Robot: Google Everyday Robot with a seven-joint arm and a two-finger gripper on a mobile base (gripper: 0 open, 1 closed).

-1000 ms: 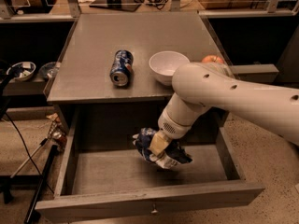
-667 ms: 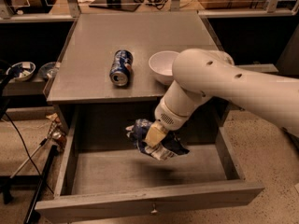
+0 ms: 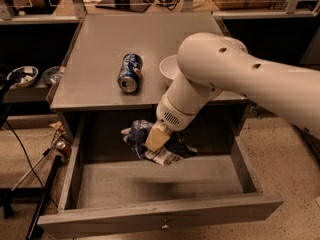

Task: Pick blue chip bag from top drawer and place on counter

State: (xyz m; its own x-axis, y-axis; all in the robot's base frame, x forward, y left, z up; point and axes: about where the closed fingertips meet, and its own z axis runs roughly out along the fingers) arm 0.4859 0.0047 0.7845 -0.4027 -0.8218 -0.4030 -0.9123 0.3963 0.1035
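Note:
The blue chip bag (image 3: 137,138), crumpled dark blue foil with pale edges, hangs in the air above the floor of the open top drawer (image 3: 150,184), casting a shadow on it. My gripper (image 3: 156,138) is shut on the bag from above, at the end of the white arm that reaches in from the right. The bag sits just below the front edge of the counter (image 3: 100,59), near the drawer's back middle. The arm hides the bag's middle.
A blue soda can (image 3: 129,72) lies on its side on the counter, left of a white bowl (image 3: 169,68) that the arm partly covers. The drawer front carries a small knob (image 3: 163,227). Bowls rest on a low shelf at the left (image 3: 22,76), with cables beside the cabinet.
The gripper has lifted the chip bag up off the drawer floor and a little to the left, toward the counter's front edge. The arm has risen with it.

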